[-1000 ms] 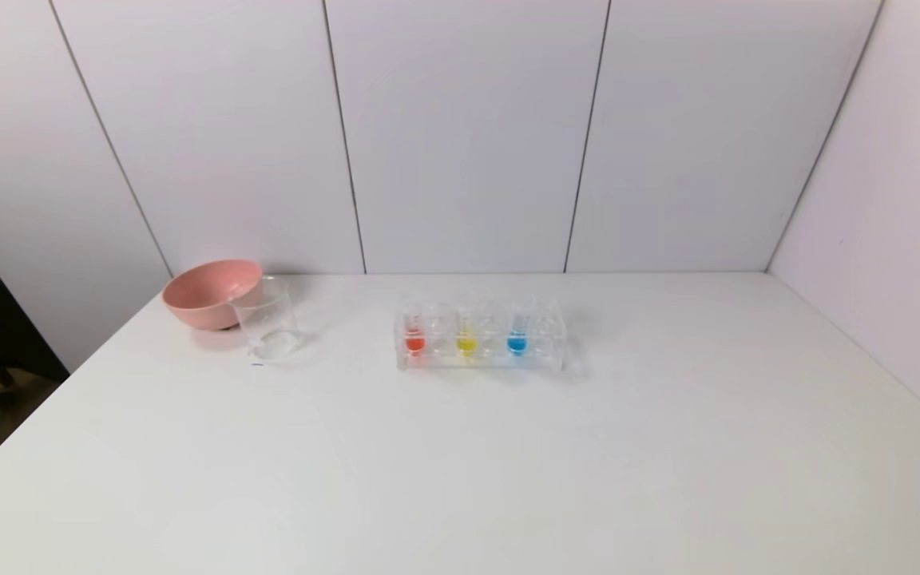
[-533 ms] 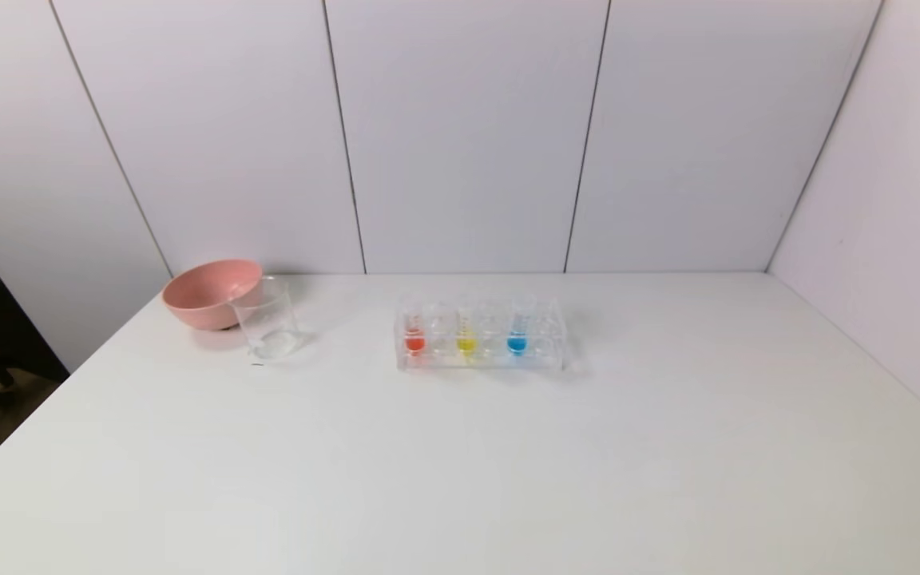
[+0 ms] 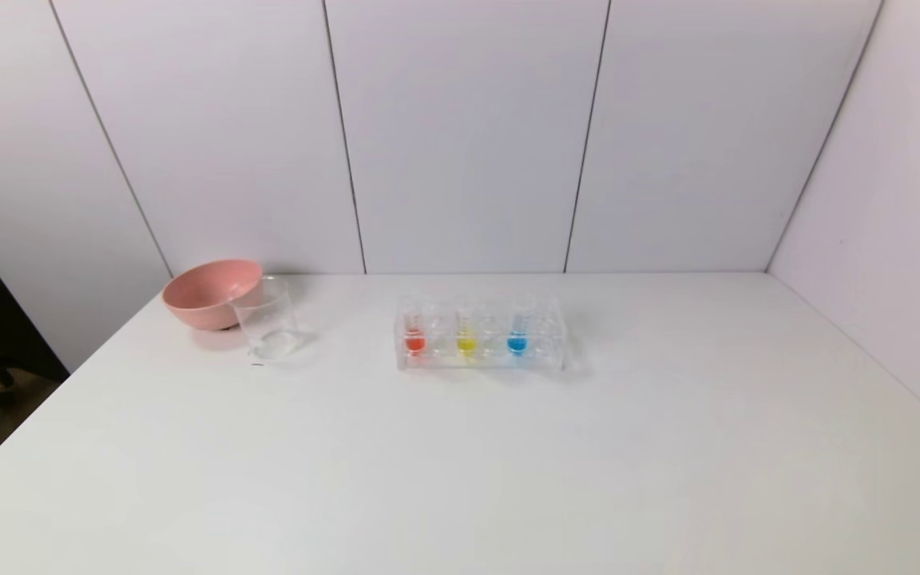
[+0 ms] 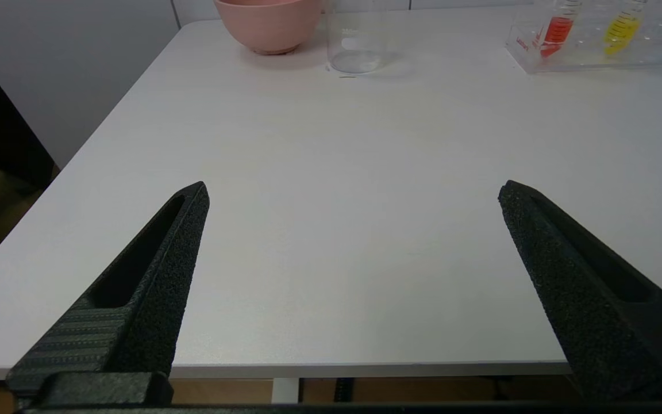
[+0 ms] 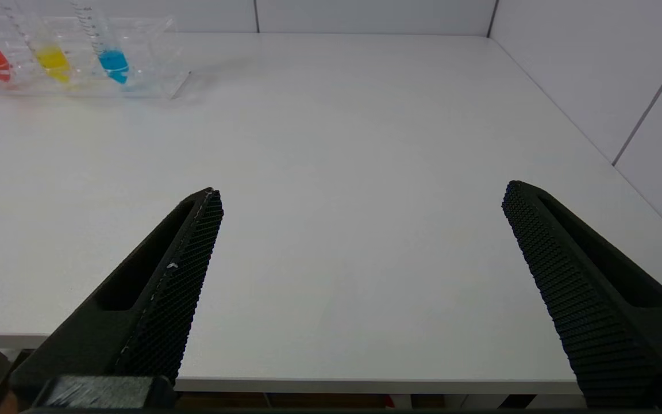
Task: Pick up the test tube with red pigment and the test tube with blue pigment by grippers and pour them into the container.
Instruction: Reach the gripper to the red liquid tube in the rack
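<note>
Starting layout: the red tube (image 3: 414, 335) and blue tube (image 3: 517, 334) stood upright in the rack (image 3: 481, 358); the beaker (image 3: 267, 319) waited leftward beside the bowl (image 3: 208, 291). The left gripper (image 4: 354, 192) and right gripper (image 5: 362, 192) hung at the tabletop's (image 3: 460, 463) near edge, jaws wide apart and empty, seemingly readied for approach.

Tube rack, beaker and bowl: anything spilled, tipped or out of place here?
Nothing stands out. The red tube, yellow tube and blue tube stand in the clear rack. The beaker stands upright beside the pink bowl. No spill shows on the table.
</note>
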Controlling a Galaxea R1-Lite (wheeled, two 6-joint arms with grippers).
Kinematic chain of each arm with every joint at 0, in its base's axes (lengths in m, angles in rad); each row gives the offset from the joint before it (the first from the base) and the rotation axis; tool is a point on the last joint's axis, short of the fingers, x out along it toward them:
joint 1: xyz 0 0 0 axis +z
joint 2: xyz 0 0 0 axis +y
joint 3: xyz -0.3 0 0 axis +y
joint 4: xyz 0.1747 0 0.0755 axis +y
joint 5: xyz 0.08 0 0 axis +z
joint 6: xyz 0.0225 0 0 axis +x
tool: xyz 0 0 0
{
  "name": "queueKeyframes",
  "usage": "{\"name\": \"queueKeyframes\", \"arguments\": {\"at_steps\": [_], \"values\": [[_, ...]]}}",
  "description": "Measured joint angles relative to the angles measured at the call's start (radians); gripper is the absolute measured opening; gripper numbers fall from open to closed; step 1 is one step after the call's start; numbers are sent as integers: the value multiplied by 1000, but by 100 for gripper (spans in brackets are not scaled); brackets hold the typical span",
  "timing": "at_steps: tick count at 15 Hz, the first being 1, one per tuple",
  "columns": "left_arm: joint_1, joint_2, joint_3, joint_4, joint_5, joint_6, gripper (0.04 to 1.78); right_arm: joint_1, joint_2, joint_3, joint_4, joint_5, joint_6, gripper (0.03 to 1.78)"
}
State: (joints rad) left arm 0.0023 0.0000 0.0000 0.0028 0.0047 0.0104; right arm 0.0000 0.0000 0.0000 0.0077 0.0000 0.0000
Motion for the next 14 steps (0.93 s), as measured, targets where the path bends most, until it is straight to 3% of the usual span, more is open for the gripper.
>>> {"name": "queueKeyframes", "arguments": {"at_steps": [6,9,14], "values": [[-1,0,-128,67,-11,-12,176,0,0,0,0,0,0,177],[-1,4,-226,146,-70,-13,176,0,0,0,0,0,0,177],[-4,138,-372,139,-104,-14,176,0,0,0,0,0,0,177]]}}
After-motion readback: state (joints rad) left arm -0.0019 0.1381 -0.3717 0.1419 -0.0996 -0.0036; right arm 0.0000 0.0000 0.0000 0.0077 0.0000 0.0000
